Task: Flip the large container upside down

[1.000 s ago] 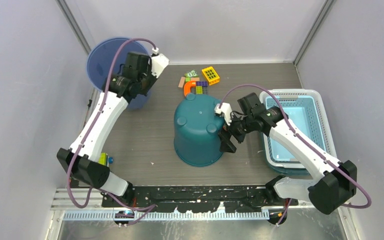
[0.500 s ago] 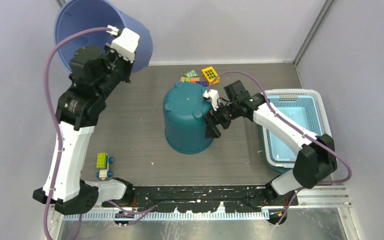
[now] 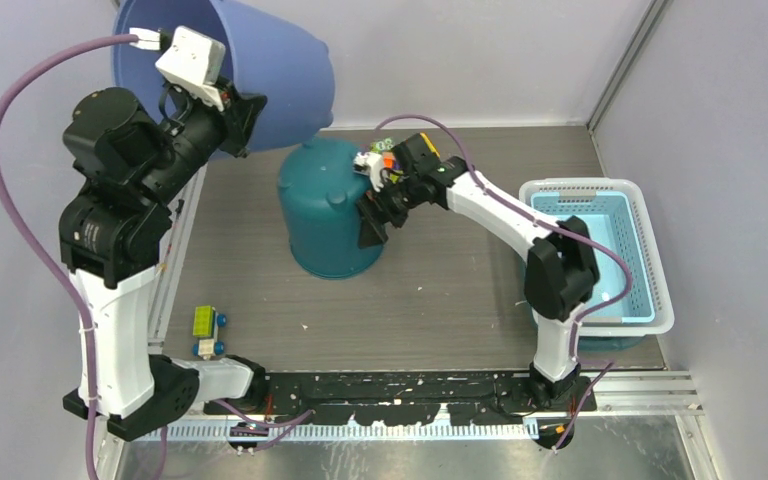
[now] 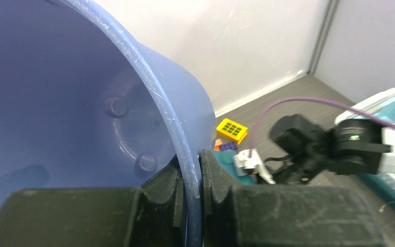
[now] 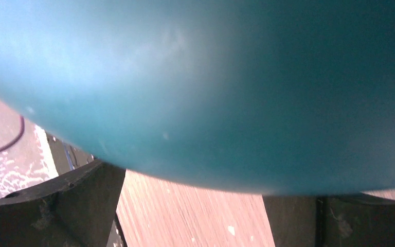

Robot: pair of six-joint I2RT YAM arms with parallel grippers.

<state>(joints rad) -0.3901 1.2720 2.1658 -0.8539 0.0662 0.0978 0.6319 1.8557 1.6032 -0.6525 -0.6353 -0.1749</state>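
My left gripper (image 4: 189, 172) pinched the rim of the blue bucket (image 3: 280, 75), which hung tilted in the air over the far-left corner of the table (image 3: 440, 300). At centre the teal bucket (image 3: 325, 220) stood upside down, my right gripper (image 3: 372, 215) spread wide at its side. The left wrist and top cameras showed the blue bucket's inside. The right wrist camera saw the teal wall above its fingers (image 5: 56, 206).

High far-left: blue plastic bucket (image 3: 285, 70). Beside it, on grey wooden table (image 3: 460, 290): upturned teal plastic bucket (image 3: 325, 225). Far right: white plastic basket (image 3: 652, 240).
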